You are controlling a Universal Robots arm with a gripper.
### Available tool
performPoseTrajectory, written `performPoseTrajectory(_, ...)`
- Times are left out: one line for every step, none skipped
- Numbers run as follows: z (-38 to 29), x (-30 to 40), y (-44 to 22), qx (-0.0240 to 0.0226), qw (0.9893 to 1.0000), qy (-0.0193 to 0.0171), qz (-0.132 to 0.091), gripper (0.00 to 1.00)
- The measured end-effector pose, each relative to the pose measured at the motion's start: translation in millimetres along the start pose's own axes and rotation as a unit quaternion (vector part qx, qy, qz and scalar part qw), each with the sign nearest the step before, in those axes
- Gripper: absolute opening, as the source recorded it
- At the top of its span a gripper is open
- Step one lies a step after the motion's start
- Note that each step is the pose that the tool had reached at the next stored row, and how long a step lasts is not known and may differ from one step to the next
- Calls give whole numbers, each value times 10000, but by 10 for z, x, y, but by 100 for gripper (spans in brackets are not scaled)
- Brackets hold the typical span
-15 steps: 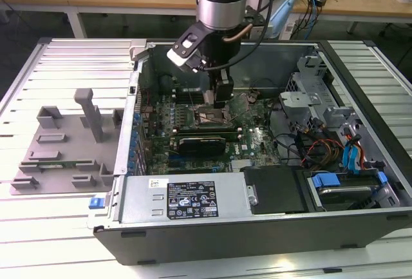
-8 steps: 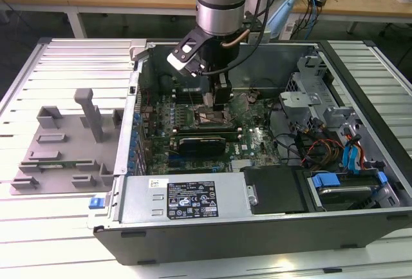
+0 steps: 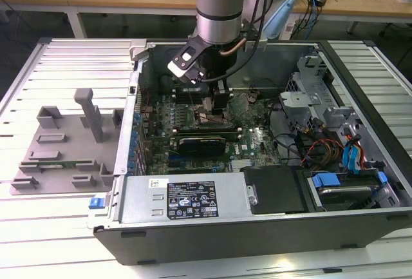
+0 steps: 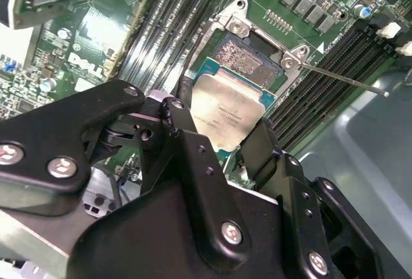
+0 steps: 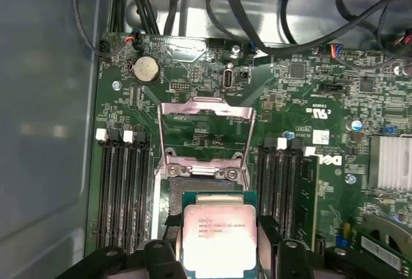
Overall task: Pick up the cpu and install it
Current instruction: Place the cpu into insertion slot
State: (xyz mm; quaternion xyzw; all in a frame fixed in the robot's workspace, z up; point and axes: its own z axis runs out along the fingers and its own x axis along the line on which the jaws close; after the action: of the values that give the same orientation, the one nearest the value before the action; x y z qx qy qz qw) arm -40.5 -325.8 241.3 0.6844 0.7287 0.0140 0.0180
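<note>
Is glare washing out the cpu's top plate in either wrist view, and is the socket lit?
First wrist view: the cpu plate glares pale, and the open socket looks dimmer. Second wrist view: the cpu has a soft sheen, and the socket is clear of shadow.

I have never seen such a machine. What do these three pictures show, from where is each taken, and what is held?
The machine is a grey robot arm that reaches down into an open dark computer case, which lies on a table of pale slats. The exterior view is taken by a camera standing off the arm. Both wrist views come from cameras riding on the arm, so they look closely at the green circuit board inside the case. There, the black fingers are shut on the cpu, a small flat square chip with a silvery metal top, right at the socket, whose metal frame stands open. A grey plastic tray lies on the exterior view's left.
</note>
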Motion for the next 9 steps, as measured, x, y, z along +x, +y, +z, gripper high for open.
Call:
performPoseTrajectory(19, 5, 0, 0, 10000, 0, 0, 55)
performPoseTrajectory(33, 10, -1, 0, 10000, 0, 0, 55)
performPoseTrajectory(48, 15, -1, 0, 10000, 0, 0, 55)
performPoseTrajectory(59, 21, -1, 0, 10000, 0, 0, 55)
performPoseTrajectory(77, 29, -1, 0, 10000, 0, 0, 55)
performPoseTrajectory(96, 30, -2, 0, 10000, 1, -1, 55)
performPoseTrajectory(110, 30, -3, 0, 10000, 0, -1, 55)
performPoseTrajectory(129, 30, -5, 0, 10000, 0, 0, 55)
performPoseTrajectory(149, 31, -7, 0, 10000, 1, 0, 55)
